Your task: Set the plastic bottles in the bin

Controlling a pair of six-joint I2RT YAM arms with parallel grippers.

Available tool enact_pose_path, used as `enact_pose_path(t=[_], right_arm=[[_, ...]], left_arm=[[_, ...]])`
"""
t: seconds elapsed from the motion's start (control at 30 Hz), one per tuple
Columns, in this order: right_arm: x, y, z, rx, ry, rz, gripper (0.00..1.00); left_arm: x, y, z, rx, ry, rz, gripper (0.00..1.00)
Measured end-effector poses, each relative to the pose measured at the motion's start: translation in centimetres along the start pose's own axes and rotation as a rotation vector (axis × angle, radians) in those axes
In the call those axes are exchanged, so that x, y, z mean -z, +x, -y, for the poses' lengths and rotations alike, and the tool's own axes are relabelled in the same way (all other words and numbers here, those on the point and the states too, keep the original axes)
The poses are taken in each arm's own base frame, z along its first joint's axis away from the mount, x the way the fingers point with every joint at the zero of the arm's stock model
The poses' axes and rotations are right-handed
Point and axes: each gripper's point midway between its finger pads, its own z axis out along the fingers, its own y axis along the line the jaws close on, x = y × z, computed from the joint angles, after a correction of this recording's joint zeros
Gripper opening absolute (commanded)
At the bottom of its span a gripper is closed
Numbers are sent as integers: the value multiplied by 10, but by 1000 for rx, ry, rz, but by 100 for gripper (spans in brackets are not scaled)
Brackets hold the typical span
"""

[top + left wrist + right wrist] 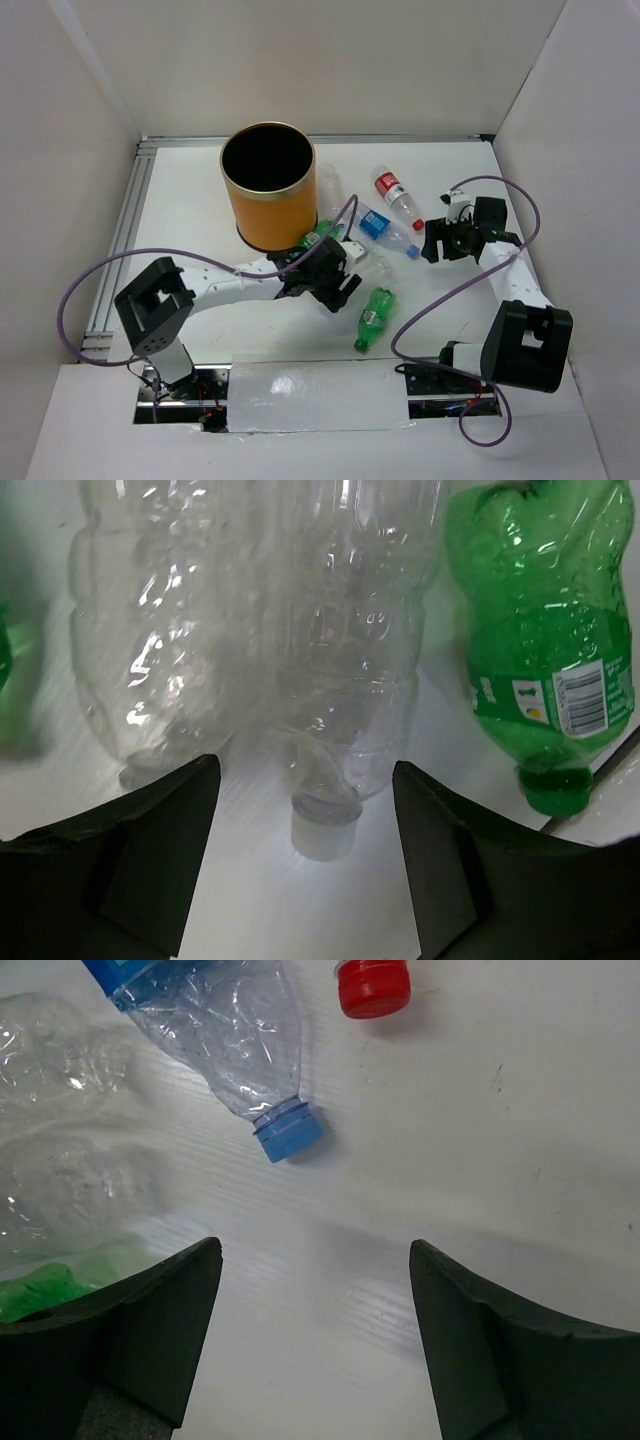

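Standing wide apart, the fingers (130,860) of the left gripper (305,880) were seen with nothing clamped between them. Just beyond the gap a clear bottle (340,650) was laid on its side. Its white cap (325,830) was turned toward the gripper and touched by neither finger. A second clear bottle (150,650) was pressed alongside it on the left. To the right lay a green bottle (540,630) with a printed label, its green cap also turned toward the camera.

The fingers (130,1350) of the right gripper (315,1350) were likewise spread apart over the bare table (480,1160), with nothing gripped. Ahead of them a blue-labelled bottle (230,1030) was laid with its blue cap (290,1132) nearest. A red cap (373,985) was cut off by the upper edge of that view.

In the top view the left gripper was placed mid-table among the bottles, with the green bottle on its near side. The right gripper was placed further right, close to the blue cap. A red-labelled bottle (395,195) was laid beyond the blue-labelled one. The bin (275,220) was stood upright toward the back, left of centre, its black inside facing up. A second green bottle (318,235) was laid at its foot. Every bottle in view was found on the table, outside the bin.
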Motion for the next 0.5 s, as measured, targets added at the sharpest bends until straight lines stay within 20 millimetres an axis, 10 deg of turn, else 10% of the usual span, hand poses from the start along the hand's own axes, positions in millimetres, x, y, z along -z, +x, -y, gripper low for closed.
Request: enact_pose_path(t=[0.3, 0.43, 0.5], right_arm=[[-2, 4, -10, 17, -65, -12, 84], [-1, 6, -18, 43, -112, -15, 75], [1, 6, -23, 68, -147, -12, 52]], left_arm=[[-45, 6, 25, -78, 32, -37, 87], [-57, 12, 28, -85, 42, -52, 35], [-57, 5, 30, -96, 51, -33, 24]])
